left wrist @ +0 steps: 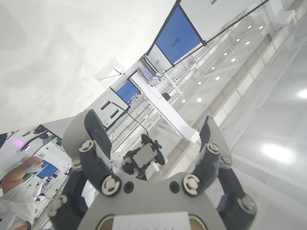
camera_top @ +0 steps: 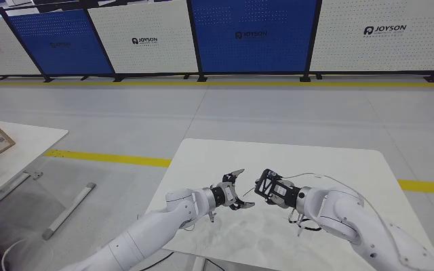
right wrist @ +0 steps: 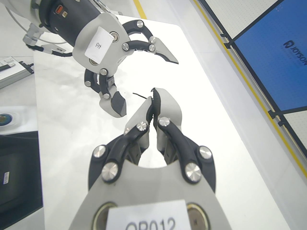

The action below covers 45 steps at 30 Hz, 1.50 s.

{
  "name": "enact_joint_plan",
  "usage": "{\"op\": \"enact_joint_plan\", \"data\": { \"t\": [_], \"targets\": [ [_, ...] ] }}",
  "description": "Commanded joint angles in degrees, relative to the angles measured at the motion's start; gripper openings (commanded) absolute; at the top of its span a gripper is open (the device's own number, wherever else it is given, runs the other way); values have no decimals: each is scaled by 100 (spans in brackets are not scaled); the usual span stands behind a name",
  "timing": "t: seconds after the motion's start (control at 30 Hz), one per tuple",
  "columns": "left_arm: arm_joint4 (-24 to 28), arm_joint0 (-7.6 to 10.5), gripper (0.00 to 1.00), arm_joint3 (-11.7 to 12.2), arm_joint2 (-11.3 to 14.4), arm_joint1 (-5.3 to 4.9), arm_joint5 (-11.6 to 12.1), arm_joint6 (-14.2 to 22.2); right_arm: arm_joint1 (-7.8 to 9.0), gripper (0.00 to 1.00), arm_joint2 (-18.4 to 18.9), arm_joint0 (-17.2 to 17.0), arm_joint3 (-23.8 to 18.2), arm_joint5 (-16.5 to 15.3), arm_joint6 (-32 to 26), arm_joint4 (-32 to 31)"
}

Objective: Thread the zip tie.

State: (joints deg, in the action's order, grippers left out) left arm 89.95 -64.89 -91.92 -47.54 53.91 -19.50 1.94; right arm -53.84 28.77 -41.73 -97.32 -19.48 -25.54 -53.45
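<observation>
The zip tie (right wrist: 140, 95) was a thin black strip, pinched near one end in the right gripper (right wrist: 152, 101), whose jaws were pressed together on it. Its free end stuck out sideways from the jaw tips, with its long axis pointing toward the lower finger of the left gripper (right wrist: 146, 82), close to that finger but not touching it. The length that showed was short and slightly bent, and a small black nub poked out past the tips of the right jaws. The left gripper's jaws stood wide open and held nothing, with the tie's end just beside their gap. In the top view the right gripper (camera_top: 260, 184) and left gripper (camera_top: 244, 190) faced each other tip to tip over the white surface (camera_top: 325, 159), near but apart.
</observation>
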Motion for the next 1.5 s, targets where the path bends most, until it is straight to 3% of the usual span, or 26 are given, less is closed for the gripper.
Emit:
{"op": "enact_joint_plan", "data": {
  "t": [0.0,0.27,0.63,0.73,0.83,1.3,1.33,1.4,1.43,1.47],
  "targets": [
    [0,-37,33,2,3,-2,1,61,0,0,0,0,0,0,0,0],
    [0,12,27,16,116,-12,1,104,0,0,0,0,0,0,0,0],
    [0,-31,32,2,73,-37,1,251,0,0,0,0,0,0,0,0],
    [0,-28,25,-2,79,-38,1,272,0,0,0,0,0,0,0,0],
    [0,-9,0,-10,90,-44,1,274,0,0,0,0,0,0,0,0],
    [0,38,0,-21,188,-94,1,401,-7,0,67,-102,1,44,56,-28],
    [0,40,0,-22,189,-97,1,400,-10,20,98,-124,-6,37,49,-39],
    [0,48,0,-33,189,-107,1,373,-15,48,183,-180,-22,29,25,9],
    [0,54,0,-42,191,-112,1,350,-17,73,222,-202,-36,23,17,23],
    [0,63,0,-59,202,-121,1,314,-16,85,282,-240,-48,28,30,52]
  ]
}}
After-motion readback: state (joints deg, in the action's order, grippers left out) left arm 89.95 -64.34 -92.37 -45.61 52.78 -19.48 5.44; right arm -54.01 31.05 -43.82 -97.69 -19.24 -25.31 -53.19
